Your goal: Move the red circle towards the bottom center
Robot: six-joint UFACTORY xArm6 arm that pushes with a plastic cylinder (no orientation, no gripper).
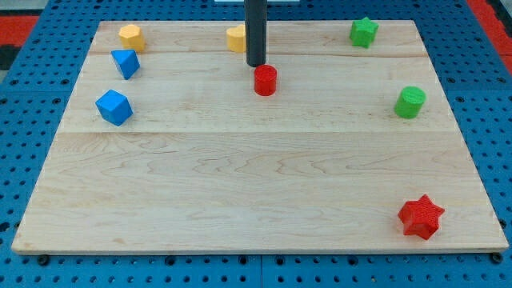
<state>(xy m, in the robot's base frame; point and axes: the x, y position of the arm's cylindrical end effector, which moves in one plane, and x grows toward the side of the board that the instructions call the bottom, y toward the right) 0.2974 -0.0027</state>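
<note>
The red circle [266, 80] is a small red cylinder standing in the upper middle of the wooden board [256, 184]. My dark rod comes down from the view's top, and my tip [255, 64] rests just above and slightly left of the red circle, very close to it or touching its upper edge. The bottom centre of the board lies far below the red circle in the view.
A yellow block [237, 38] sits partly behind the rod. A yellow hexagon [131, 36], a blue block [126, 62] and a blue cube [114, 107] are at upper left. A green star [363, 32], a green cylinder [410, 102] and a red star [421, 217] are on the right.
</note>
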